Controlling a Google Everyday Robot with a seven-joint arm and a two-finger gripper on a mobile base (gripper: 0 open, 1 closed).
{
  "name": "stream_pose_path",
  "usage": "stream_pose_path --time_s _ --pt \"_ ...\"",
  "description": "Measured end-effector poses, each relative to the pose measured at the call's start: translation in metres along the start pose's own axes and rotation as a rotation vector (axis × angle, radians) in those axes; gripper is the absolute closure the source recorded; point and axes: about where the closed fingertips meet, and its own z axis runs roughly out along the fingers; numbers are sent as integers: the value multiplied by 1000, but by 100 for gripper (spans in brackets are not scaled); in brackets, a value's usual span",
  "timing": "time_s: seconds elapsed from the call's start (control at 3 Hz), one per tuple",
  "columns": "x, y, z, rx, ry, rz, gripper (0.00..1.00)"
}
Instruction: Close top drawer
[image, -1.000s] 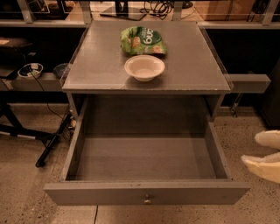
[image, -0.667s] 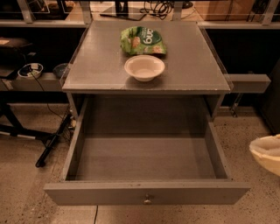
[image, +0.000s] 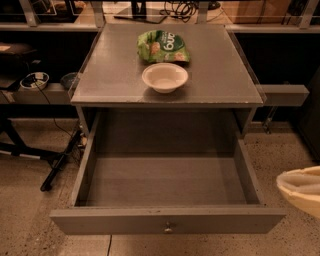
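Note:
The top drawer (image: 125, 221) is a deep grey wooden box pulled far out of the grey cabinet (image: 100, 95) toward me. Its inside is empty. A small round metal knob (image: 168, 229) sits at the centre of its long flat front. My gripper (image: 301, 192) is a cream-coloured shape at the right edge of the camera view. It is to the right of the drawer's front right corner, apart from it, and partly cut off by the frame.
A white bowl (image: 165, 77) and a green snack bag (image: 163, 46) lie on the cabinet top. A low shelf (image: 30, 95) with small items and black stand legs (image: 60, 162) are at the left. A grey bar (image: 285, 95) sticks out at the right. The floor is speckled.
My gripper has shifted a little lower at the right edge and now shows as one rounded shape instead of two parts. The drawer has not moved.

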Motion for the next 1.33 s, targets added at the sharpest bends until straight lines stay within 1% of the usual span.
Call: stream_pose_path --time_s 0.33,0.67,1.0,1.33 --pt "13 9 7 -47 -13 -16 100" --pt "28 16 15 -96 -45 -1 100" --pt "40 21 23 -157 -102 25 100" --pt "66 28 41 -227 -141 48 100"
